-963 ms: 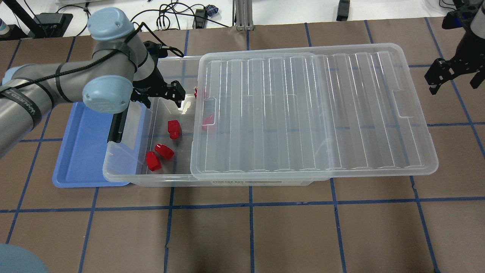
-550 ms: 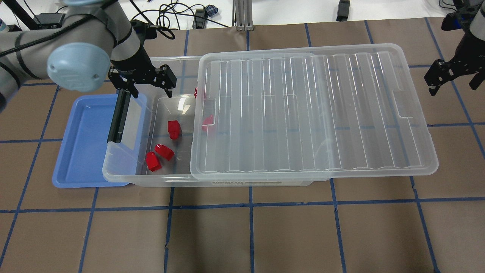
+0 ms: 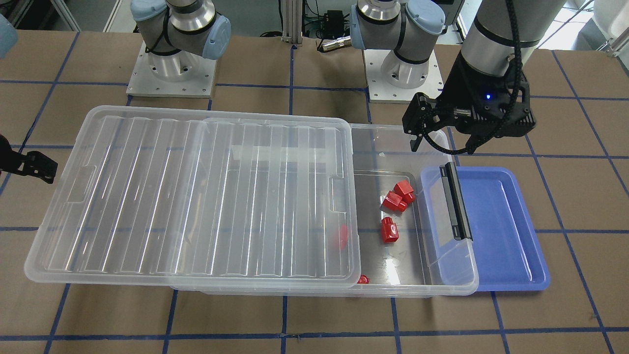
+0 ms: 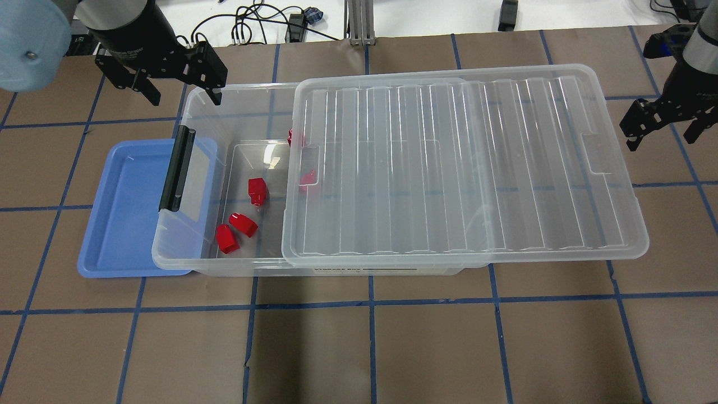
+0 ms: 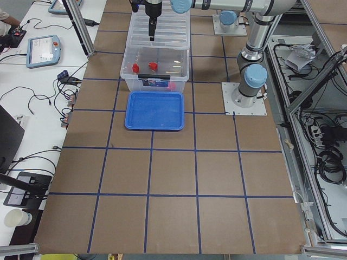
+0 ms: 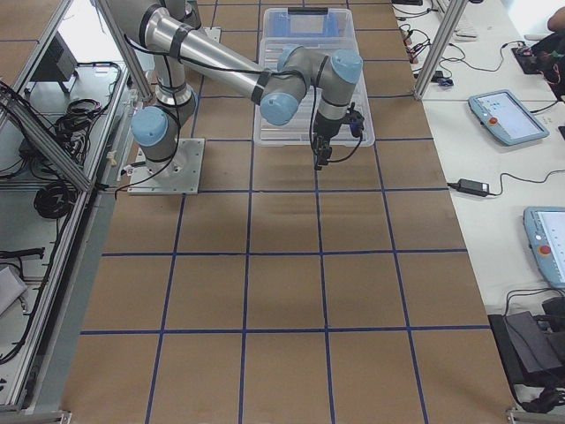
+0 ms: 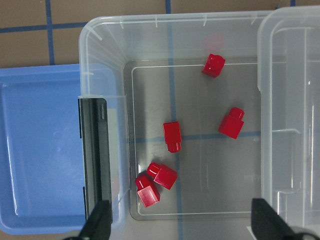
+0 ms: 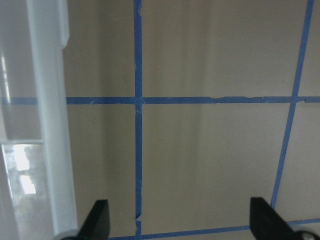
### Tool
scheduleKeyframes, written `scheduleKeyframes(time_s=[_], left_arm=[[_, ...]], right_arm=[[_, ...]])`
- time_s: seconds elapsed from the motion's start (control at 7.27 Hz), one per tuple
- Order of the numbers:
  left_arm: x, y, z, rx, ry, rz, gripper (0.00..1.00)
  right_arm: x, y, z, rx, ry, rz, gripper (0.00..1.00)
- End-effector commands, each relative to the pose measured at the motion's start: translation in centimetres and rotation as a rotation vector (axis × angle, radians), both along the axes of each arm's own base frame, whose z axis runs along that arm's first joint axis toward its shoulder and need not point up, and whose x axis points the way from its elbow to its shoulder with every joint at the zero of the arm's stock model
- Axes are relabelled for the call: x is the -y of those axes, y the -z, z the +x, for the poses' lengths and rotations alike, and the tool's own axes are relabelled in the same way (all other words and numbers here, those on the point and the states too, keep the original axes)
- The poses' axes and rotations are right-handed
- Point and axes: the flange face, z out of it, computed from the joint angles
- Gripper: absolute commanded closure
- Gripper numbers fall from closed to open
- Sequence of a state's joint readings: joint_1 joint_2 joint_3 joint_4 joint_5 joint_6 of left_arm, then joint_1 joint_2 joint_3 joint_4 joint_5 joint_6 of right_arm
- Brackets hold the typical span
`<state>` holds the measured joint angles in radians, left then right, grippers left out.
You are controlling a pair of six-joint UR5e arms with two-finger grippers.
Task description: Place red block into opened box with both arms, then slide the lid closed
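Observation:
The clear box holds several red blocks, among them one red block lying near the middle of the uncovered floor. The ridged clear lid covers most of the box and overhangs its right end, leaving the left end uncovered. My left gripper hangs open and empty above the box's far left corner. My right gripper is open over bare table just beyond the lid's right end, with nothing between its fingers.
A shallow blue tray lies tucked under the box's left end, beside the black latch bar. Brown paper with blue tape lines covers the table. Cables and equipment sit beyond the far edge.
My left gripper has lifted out of the box and drawn back to the far left, staying open. The right gripper dropped slightly toward the lid's end. The blocks and lid have not moved.

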<state>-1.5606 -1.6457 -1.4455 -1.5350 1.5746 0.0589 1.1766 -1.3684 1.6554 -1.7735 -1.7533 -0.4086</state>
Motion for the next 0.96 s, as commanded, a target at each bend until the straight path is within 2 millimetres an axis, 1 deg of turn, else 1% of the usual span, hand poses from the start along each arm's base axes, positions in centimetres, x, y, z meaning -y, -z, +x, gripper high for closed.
scheduleKeyframes(time_s=[0.0,0.14,0.28,0.41,0.55,0.83], left_arm=[[-2.0,-1.7,-0.4,-0.005,0.007,-0.001,0.0],[-2.6,-3.0,-1.4,-0.056,0.016,-0.021,0.0],[-3.3,-3.1,-1.2,-0.067,0.01,0.02,0.0],[-3.1,-2.8,-1.2,-0.046,0.007,0.025,0.0],[-3.2,-3.0,-0.9,-0.034,0.0,0.02,0.0],[-3.3,-3.1,-0.9,-0.032,0.003,0.017,0.0]], right_arm=[[-0.3,1.2,0.1,0.009,0.002,0.019,0.0],[-0.3,1.2,0.3,0.011,0.011,0.018,0.0],[-0.3,1.1,0.5,0.011,0.015,0.015,0.0],[-0.3,1.2,0.7,0.017,0.017,0.017,0.0],[-0.3,1.1,1.0,0.013,0.052,0.011,0.0],[-0.2,1.2,1.9,0.05,0.061,0.006,0.0]])
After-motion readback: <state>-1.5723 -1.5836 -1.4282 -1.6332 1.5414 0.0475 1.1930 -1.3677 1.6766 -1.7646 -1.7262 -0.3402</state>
